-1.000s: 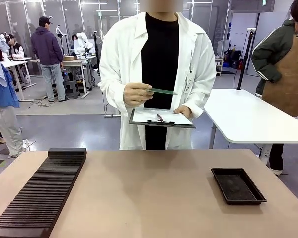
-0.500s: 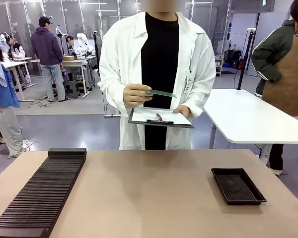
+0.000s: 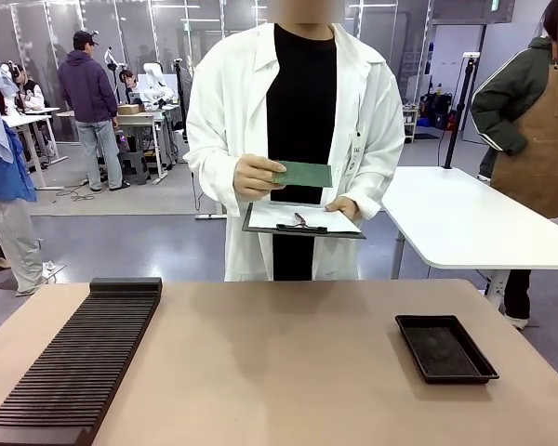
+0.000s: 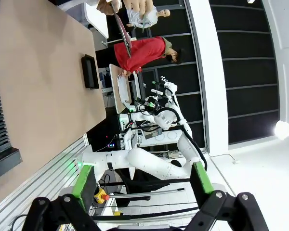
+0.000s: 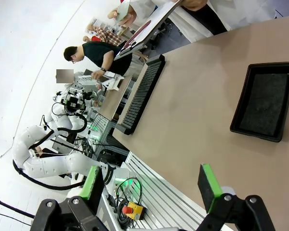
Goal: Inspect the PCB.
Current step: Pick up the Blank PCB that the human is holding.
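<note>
Looking along the left gripper (image 4: 142, 180), we find its green pads spread wide with nothing between them. The right gripper (image 5: 150, 185) is the same, wide and bare, and both hang off the table's near edge. The PCB (image 3: 303, 174) is well apart from them, on the far side. The person pinches it at one edge in one hand (image 3: 256, 177), face tilted toward us, just above a clipboard (image 3: 302, 220) carried on the other hand (image 3: 342, 206).

We judge the main risk to be that light edge pinch. A turn of the wrist during inspection could let the board slide off onto the clipboard or the floor. If an arm reached across, its wide jaws could knock the fingers or the clipboard, since they sit so close together.

On the table (image 3: 279, 353), the black tray (image 3: 445, 347) at near right holds nothing we can see on its dark floor. The slots of the ribbed black rack (image 3: 74, 358) at near left look unfilled.
</note>
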Controlling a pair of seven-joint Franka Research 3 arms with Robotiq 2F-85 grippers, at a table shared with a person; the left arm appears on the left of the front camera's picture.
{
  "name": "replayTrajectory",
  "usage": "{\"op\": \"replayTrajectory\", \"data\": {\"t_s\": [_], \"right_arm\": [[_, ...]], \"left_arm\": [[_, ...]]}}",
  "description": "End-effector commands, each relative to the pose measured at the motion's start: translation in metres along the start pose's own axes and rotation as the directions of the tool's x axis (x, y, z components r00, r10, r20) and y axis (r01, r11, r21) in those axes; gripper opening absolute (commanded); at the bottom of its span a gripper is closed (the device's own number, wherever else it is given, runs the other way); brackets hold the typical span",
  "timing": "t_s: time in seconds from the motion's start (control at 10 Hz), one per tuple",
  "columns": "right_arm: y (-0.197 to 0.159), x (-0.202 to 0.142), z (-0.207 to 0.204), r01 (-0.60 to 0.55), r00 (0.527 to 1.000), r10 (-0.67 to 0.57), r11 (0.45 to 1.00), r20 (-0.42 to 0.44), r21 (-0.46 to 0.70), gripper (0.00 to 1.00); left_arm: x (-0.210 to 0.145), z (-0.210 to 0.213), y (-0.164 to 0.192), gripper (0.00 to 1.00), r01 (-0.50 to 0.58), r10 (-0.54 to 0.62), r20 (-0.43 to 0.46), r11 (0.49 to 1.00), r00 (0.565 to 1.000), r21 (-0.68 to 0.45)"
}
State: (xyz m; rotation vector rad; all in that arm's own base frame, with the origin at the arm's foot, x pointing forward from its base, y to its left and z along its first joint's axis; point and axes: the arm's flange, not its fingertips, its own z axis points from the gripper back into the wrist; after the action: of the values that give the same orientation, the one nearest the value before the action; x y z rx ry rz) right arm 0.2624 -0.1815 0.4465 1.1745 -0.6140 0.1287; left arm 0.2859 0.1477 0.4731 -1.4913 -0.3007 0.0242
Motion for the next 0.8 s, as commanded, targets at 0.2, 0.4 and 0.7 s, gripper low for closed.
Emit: {"op": "replayTrajectory", "data": {"t_s": [0.2,0.4,0.7], "right_arm": [[-0.0001,0.0005,0.0007,-0.018,1.000,0.018,1.000,0.015,0.012,1.00],[-0.0001,0.0005,0.0007,-0.018,1.000,0.018,1.000,0.015,0.012,1.00],[-0.0001,0.0005,0.0007,-0.018,1.000,0.018,1.000,0.015,0.012,1.00]], "left_arm": [[0.0010,-0.0009,0.0006,1.00,0.004,-0.004,0.000,1.000,1.000,-0.005],[0.0010,-0.0009,0.0006,1.00,0.004,-0.004,0.000,1.000,1.000,-0.005],[0.0010,-0.0009,0.0006,1.00,0.004,-0.004,0.000,1.000,1.000,-0.005]]}}
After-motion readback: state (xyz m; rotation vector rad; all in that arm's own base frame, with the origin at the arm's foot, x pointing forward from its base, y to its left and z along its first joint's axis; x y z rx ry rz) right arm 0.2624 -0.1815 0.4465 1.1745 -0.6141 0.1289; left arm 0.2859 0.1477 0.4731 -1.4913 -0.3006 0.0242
